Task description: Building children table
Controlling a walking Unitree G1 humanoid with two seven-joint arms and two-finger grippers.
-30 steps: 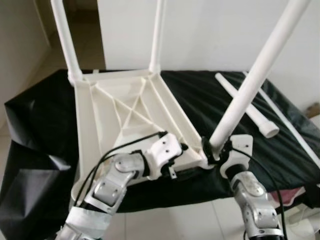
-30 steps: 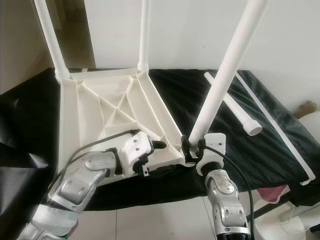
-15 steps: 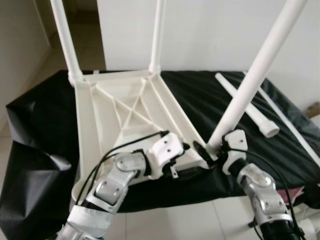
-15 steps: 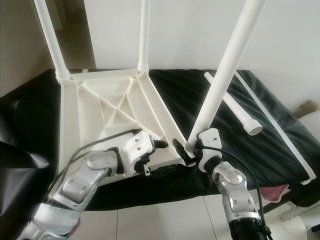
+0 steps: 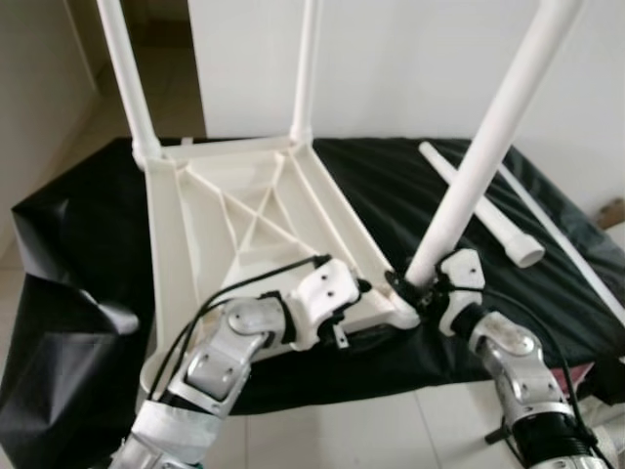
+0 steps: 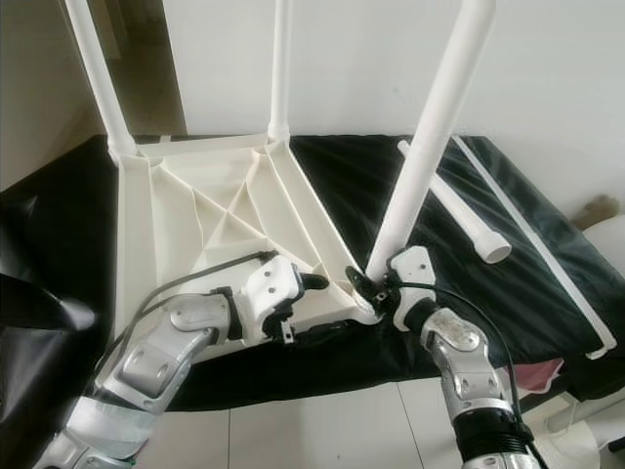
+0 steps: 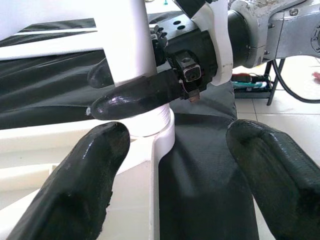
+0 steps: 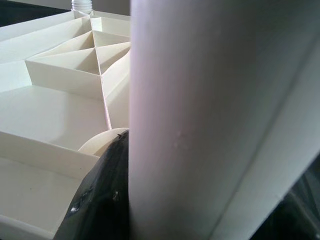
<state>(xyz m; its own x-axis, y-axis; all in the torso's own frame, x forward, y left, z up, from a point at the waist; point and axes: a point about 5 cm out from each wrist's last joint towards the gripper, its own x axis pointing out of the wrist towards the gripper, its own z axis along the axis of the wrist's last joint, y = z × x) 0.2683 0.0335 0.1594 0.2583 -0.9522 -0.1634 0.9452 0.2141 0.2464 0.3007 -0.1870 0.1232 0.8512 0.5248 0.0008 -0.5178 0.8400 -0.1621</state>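
Right end effector (image 5: pixel 418 289) is clamped on the base of the white table leg (image 5: pixel 481 156), right at the near corner socket of the upturned children's tabletop (image 5: pixel 234 225). Left end effector (image 7: pixel 170 170) has fingers apart, straddling that same corner; the tabletop rim runs between them. The tabletop lies on the black-covered desk (image 5: pixel 391 186), with a spare leg (image 5: pixel 483 207) beside it. Versus a second ago, the leg stands steeper and the right wrist has swung outward.
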